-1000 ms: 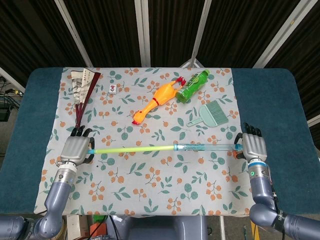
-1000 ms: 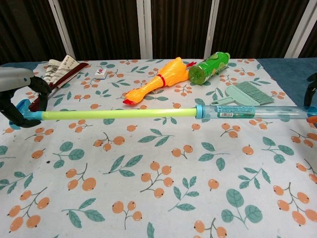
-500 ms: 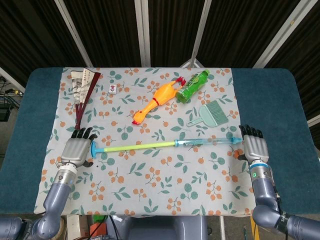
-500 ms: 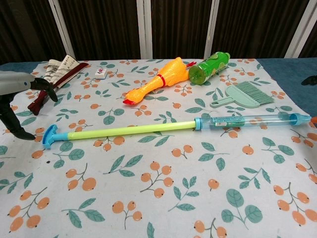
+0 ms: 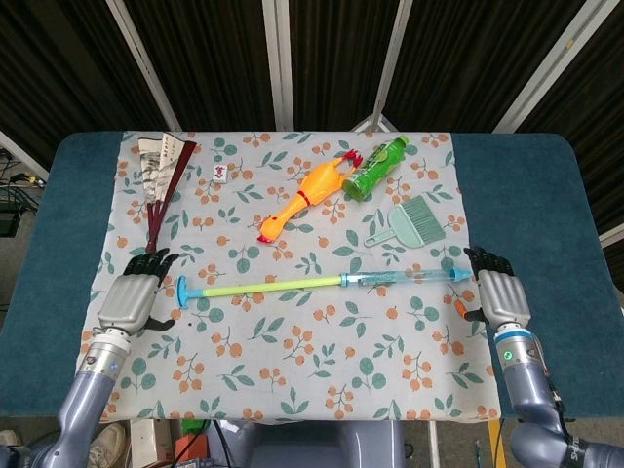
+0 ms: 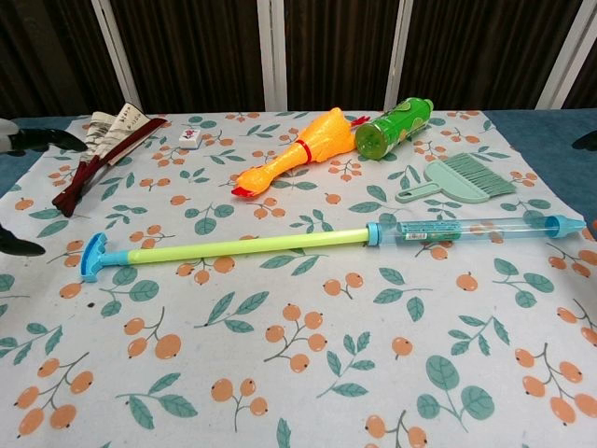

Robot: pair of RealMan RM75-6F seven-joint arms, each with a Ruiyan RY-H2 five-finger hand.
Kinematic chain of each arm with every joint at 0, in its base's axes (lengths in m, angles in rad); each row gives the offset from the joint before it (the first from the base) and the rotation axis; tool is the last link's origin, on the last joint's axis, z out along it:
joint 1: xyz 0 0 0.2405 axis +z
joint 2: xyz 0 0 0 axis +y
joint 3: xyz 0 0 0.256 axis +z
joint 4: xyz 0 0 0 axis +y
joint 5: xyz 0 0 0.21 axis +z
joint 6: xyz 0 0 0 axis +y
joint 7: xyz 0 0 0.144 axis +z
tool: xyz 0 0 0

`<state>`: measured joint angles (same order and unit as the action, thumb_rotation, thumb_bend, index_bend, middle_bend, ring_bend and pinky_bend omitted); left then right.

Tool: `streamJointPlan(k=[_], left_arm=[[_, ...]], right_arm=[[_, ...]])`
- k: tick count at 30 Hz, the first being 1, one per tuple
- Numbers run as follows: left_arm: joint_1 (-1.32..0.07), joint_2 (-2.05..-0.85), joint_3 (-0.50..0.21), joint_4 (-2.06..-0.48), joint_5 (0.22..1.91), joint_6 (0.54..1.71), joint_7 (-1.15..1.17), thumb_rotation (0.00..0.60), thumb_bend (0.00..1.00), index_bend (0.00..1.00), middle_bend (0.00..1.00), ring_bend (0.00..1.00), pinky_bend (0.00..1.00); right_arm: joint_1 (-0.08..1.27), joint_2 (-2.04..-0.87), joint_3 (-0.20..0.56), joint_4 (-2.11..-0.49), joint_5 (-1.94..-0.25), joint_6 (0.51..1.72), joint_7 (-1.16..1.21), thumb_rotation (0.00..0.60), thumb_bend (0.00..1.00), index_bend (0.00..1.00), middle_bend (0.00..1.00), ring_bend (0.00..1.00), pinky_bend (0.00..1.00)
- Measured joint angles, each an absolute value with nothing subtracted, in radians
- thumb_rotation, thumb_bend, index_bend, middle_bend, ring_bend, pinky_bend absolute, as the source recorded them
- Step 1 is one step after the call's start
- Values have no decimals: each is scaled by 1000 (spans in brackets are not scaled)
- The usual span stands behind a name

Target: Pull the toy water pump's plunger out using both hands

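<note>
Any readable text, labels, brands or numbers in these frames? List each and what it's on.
None can be read.
Green bottle: label print too blurred.
Pump barrel: sticker, text too small.
Folded fan: markings, illegible.
Small white tile: red mark, unreadable.

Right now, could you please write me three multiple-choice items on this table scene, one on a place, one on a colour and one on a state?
1. Where does the small brush lie?
A. just behind the pump's clear tube
B. beside the folded fan
C. in front of the pump

2. What colour is the pump's pulled-out rod?
A. red
B. yellow-green
C. black

3. How do the hands stand to the pump?
A. both grip it
B. only the left grips it
C. neither touches it

Answers: 1 A, the brush sits behind the tube near the right end. 2 B, the rod is yellow-green. 3 C, the left hand and right hand are both open, clear of the pump's ends.
</note>
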<state>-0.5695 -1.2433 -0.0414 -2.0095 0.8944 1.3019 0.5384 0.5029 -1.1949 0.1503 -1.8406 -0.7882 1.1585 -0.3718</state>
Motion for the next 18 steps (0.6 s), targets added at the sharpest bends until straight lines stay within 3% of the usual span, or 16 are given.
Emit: streamJointPlan(k=[9, 18], left_arm=[[-386, -1097, 80, -1940, 1258, 1394, 231, 600, 68, 0, 0, 0, 0], [-161, -1006, 203, -1774, 1542, 1623, -24, 600, 69, 0, 0, 0, 0]], right_arm=[[324, -1023, 48, -1919, -1154, 1247, -116, 600, 329, 0, 0, 0, 0], [97, -949, -87, -1888, -1425, 1493, -23, 600, 330, 0, 0, 0, 0]])
